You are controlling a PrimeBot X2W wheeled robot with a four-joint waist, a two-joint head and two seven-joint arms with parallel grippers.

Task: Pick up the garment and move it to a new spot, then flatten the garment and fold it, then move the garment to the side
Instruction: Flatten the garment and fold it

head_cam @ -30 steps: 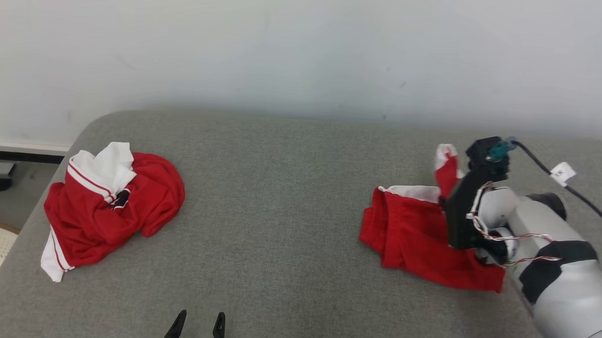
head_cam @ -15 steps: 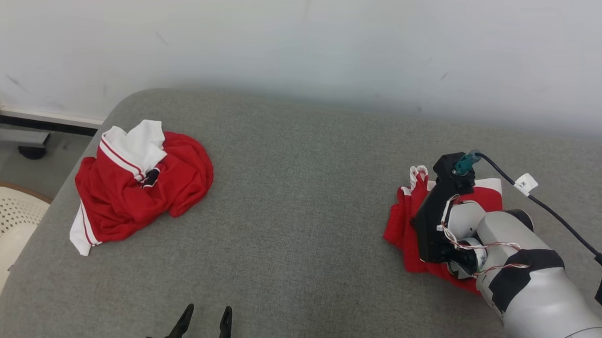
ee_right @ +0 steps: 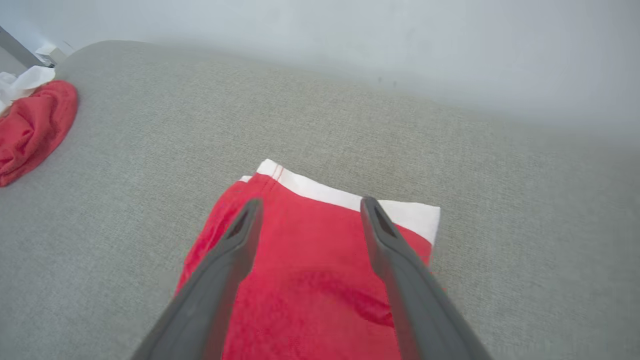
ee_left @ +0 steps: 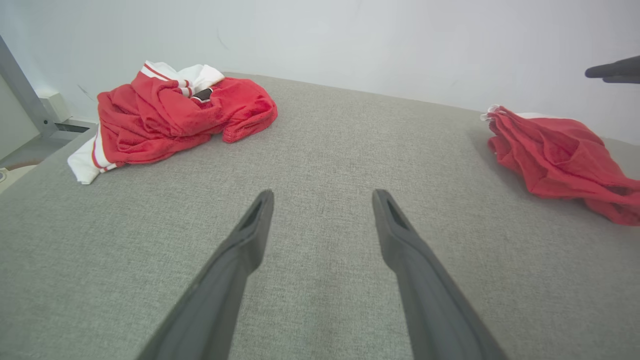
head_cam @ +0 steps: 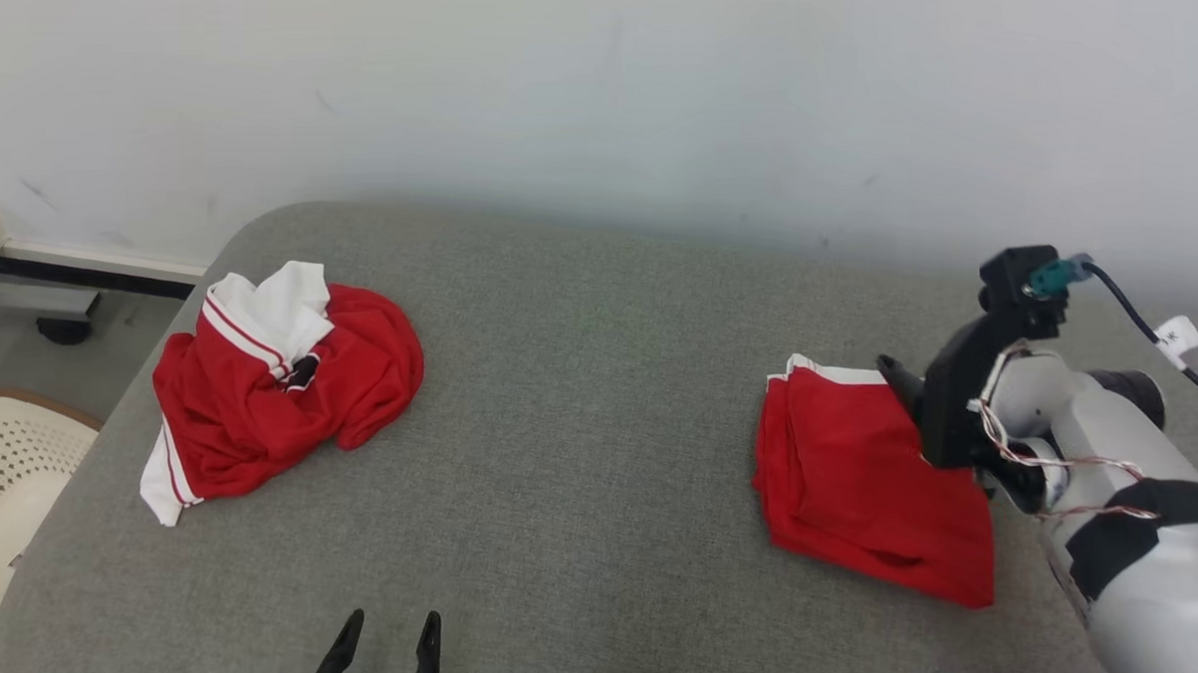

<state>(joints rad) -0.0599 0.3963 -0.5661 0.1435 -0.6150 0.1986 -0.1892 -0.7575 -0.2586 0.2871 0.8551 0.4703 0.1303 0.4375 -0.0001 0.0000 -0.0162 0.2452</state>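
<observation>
Two red garments lie on the grey padded surface (head_cam: 581, 397). One is the folded garment (head_cam: 868, 477), a flat red packet with a white band along its far edge, at about 4 o'clock in the head view. The other is a crumpled garment (head_cam: 272, 388), red with white striped trim, heaped at about 9 o'clock and well apart from the first. Two grippers are in view, each with two dark fingers.

The right gripper (ee_right: 311, 201) comes in from 4 o'clock on a pale forearm (head_cam: 1143, 517) banded in black, its wrist bent so that it points toward 10 o'clock over the folded garment's right edge. In its wrist view both fingers (ee_right: 225, 260) stand wide apart over the red cloth, tips near the white band. Nothing is pinched between them; whether they touch the cloth cannot be told. The left gripper (head_cam: 393, 619) sits between 6 and 7 o'clock at the bottom edge, pointing to 12 o'clock, spread wide as well, holding nothing, low over bare grey fabric.

One black cable (head_cam: 1126, 303) runs from the right wrist toward 3 o'clock and carries one white tag (head_cam: 1179, 335) with a dark mark too small to read. The crumpled garment shows one dark patch (head_cam: 301, 370) beside its white part, too blurred to read
</observation>
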